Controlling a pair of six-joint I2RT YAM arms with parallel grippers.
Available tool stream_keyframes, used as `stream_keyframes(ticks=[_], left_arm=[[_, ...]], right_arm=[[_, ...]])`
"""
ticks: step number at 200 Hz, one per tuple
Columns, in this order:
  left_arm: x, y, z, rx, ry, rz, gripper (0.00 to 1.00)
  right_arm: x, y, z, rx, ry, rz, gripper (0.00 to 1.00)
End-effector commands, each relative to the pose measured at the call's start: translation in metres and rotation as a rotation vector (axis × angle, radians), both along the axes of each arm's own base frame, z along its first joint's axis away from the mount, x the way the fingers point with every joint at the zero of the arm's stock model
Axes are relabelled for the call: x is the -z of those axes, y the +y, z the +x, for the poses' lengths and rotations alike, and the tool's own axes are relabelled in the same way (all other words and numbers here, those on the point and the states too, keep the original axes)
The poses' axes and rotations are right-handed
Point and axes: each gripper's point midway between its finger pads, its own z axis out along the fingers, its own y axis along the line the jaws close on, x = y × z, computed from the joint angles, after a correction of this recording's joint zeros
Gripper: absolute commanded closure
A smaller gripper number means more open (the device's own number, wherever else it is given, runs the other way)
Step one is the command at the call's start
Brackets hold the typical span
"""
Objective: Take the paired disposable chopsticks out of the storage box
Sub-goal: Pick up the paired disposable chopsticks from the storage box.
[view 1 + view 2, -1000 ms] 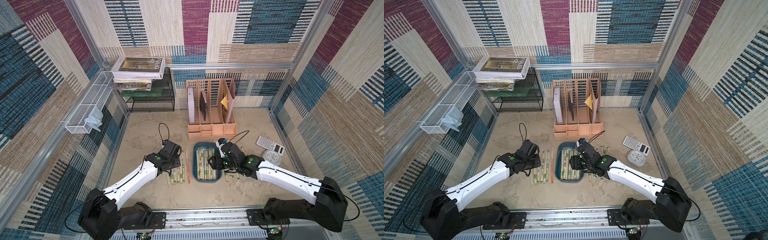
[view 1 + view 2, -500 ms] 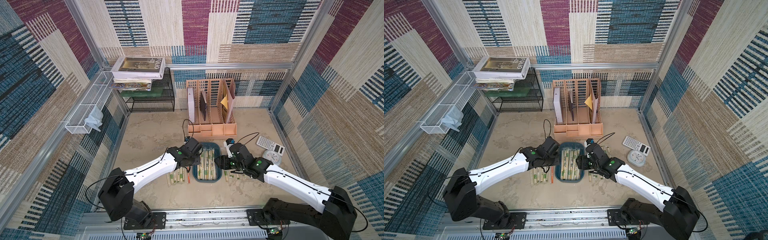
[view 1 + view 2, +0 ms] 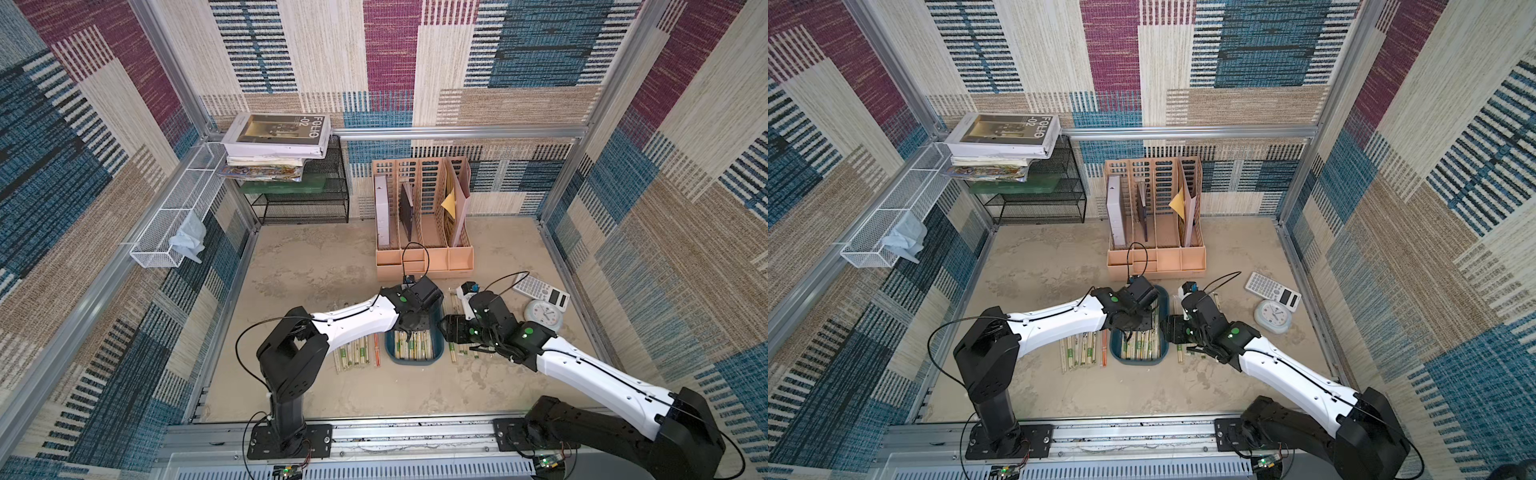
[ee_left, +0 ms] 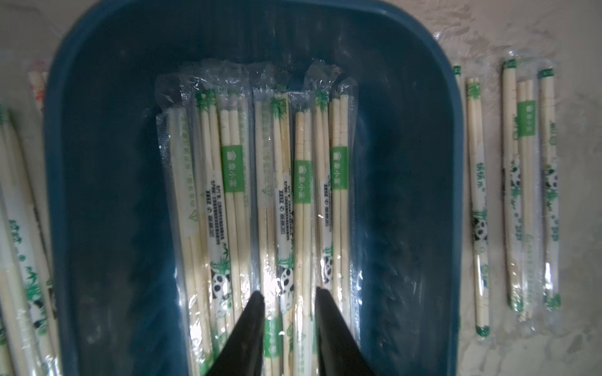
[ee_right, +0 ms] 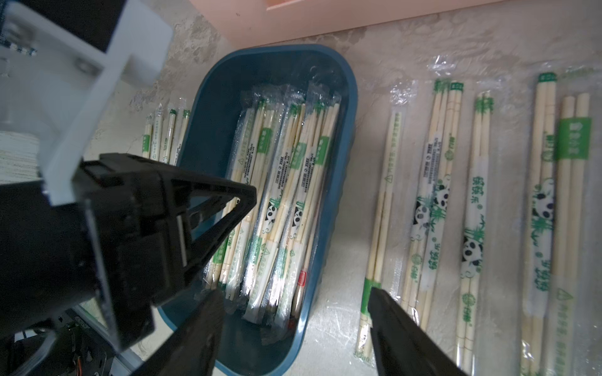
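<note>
The storage box (image 3: 415, 362) (image 3: 1138, 361) is a dark teal tray at the front middle of the table. Several paired disposable chopsticks (image 4: 303, 182) lie side by side in the storage box (image 4: 97, 162), in clear wrappers with green bands and panda prints. More pairs lie on the table to the left (image 3: 357, 353) and right (image 5: 472, 195) of it. My left gripper (image 4: 287, 293) (image 3: 411, 326) is above the pairs in the box, its jaws a narrow gap apart, not yet astride a pair. My right gripper (image 5: 294, 291) (image 3: 446, 328) stands wide open over the box's right rim, holding nothing.
A peach file organizer (image 3: 424, 224) stands just behind the box. A calculator (image 3: 540, 291) and a round clock (image 3: 542, 315) lie at the right. A black mesh rack (image 3: 303, 199) with books is at the back left, beside a white wire basket (image 3: 174, 220).
My left arm swung from the pairs on the left of the box to over the box and came lower above it, its jaws narrowing. The right gripper shifted slightly right and stayed open.
</note>
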Motion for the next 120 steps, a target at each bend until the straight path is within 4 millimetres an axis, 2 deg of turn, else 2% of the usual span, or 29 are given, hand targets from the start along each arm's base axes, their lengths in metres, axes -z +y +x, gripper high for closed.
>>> stream_keyframes(ticks=[1, 120], left_arm=[[0.010, 0.004, 0.001, -0.005, 0.012, 0.046, 0.72], [0.032, -0.004, 0.008, -0.003, 0.030, 0.068, 0.75]], right_arm=[[0.001, -0.002, -0.004, -0.004, 0.013, -0.001, 0.27], [0.000, -0.002, -0.005, -0.005, 0.012, 0.000, 0.27]])
